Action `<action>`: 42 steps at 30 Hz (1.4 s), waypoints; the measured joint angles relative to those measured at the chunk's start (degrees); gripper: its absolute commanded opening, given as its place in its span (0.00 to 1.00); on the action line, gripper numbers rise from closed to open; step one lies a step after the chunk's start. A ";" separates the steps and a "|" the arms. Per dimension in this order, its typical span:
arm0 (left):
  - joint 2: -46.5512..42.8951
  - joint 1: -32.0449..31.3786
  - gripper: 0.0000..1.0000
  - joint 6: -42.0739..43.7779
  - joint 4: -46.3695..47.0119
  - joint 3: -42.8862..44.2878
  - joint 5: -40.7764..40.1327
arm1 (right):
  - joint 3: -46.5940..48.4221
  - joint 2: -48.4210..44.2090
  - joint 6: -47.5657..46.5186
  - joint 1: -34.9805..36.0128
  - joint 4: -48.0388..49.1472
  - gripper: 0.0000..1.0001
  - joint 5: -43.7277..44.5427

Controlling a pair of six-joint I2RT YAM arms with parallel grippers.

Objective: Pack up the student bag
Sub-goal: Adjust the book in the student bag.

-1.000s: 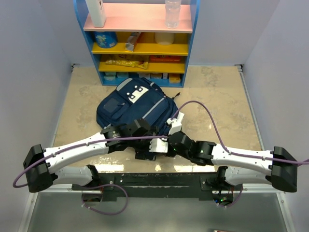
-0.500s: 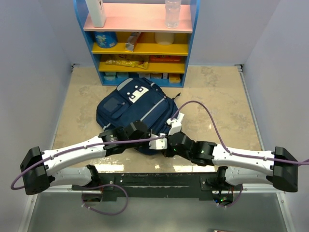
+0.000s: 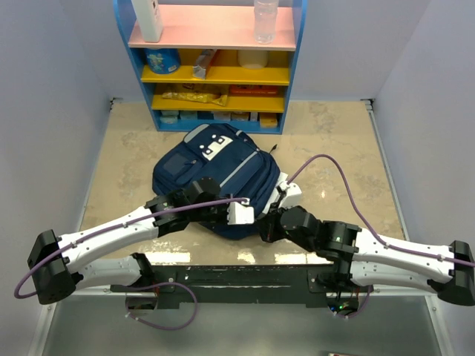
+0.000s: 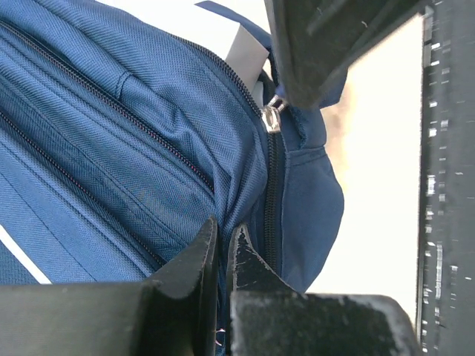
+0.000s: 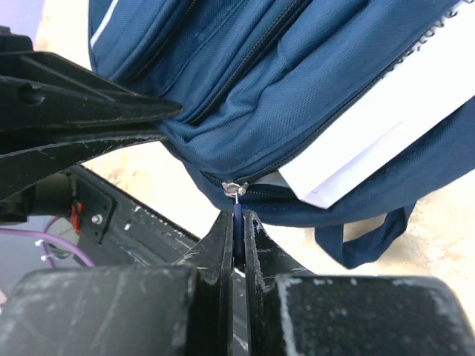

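Your student bag lies flat on the table, just in front of the blue shelf, with its striped front pocket facing up. Both arms meet at the edge of the bag that is farthest from the shelf. Your left gripper has its fingers pressed almost together, and they pinch a fold of the navy fabric right beside a closed zipper line. Your right gripper is clamped on the blue zipper pull, which hangs from the metal slider. At this same far edge the zipper is partly open. A white notebook shows in the gap. A blue strap loop hangs free there too.
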 measured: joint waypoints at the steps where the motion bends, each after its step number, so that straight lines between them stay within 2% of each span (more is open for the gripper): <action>1: -0.15 0.13 0.00 -0.02 -0.37 0.24 1.03 | 0.00 -1.03 0.31 0.13 -1.09 0.00 0.66; 9: -1.36 1.44 0.00 0.24 -2.84 0.42 4.52 | 0.55 -1.22 2.01 0.87 -3.69 0.00 2.34; 12: -1.70 2.51 0.00 0.44 -3.21 0.42 5.14 | 1.14 -0.52 1.40 0.87 -3.21 0.33 1.86; 13: -1.86 2.86 0.00 0.48 -3.54 0.42 5.22 | 1.31 -0.52 0.52 0.87 -3.37 0.41 2.12; 14: -2.23 3.39 0.00 0.57 -5.14 0.37 4.81 | 1.53 -0.83 0.13 0.70 -4.74 0.42 2.93; 15: -2.49 4.07 0.00 0.76 -7.13 0.17 4.15 | 1.62 -1.20 -0.22 0.52 -5.62 0.41 3.45; 18: -3.17 5.92 0.00 2.05 -10.62 -0.24 1.68 | 1.77 -2.97 -0.90 0.11 -8.17 0.25 5.09; 19: -3.50 6.32 0.00 2.27 -10.97 -0.28 0.96 | 1.79 -4.07 -0.92 0.04 -8.90 0.07 5.75; 20: -3.85 6.58 0.00 2.54 -11.19 -0.28 0.42 | 1.81 -5.40 -0.79 0.07 -9.79 0.00 6.69; 25: -4.44 6.62 0.00 2.99 -12.11 -0.33 -0.28 | 1.81 -9.66 2.10 -0.09 -12.48 0.00 11.30; 29: -4.44 6.62 0.00 3.08 -12.41 -0.28 -0.07 | 1.22 -4.68 3.26 -0.17 -11.21 0.00 12.52; 33: -4.39 6.71 0.00 3.61 -14.27 0.70 0.35 | -0.35 2.45 2.25 -1.64 -5.99 0.00 12.28; 42: -3.45 7.52 0.00 6.12 -21.75 4.39 5.70 | -0.50 14.34 -4.28 -11.30 12.79 0.00 9.03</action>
